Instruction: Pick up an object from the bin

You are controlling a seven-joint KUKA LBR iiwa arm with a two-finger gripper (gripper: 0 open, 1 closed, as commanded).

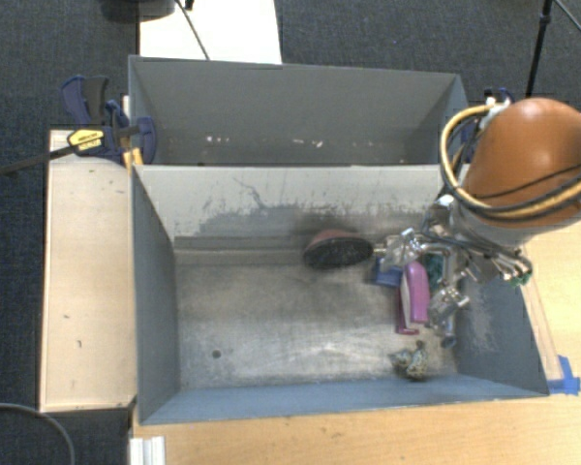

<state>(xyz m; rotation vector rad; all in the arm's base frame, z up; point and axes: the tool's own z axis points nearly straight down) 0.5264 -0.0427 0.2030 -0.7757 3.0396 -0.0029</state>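
Observation:
My gripper [443, 277] is low at the right side of the bin, its metal frame just above the floor. A purple, bottle-like thing [412, 296] lies lengthwise right against its left side, with a blue piece [386, 275] at its upper end. Something teal [434, 263] shows inside the gripper's frame; whether it is held I cannot tell. A dark oval brush-like thing with a reddish top [336, 250] lies to the left, near the back wall.
A small mottled grey-green lump [411, 361] sits by the front wall, below the gripper. The arm's orange cover and cables hang over the bin's right rim. The right wall slopes close beside the gripper.

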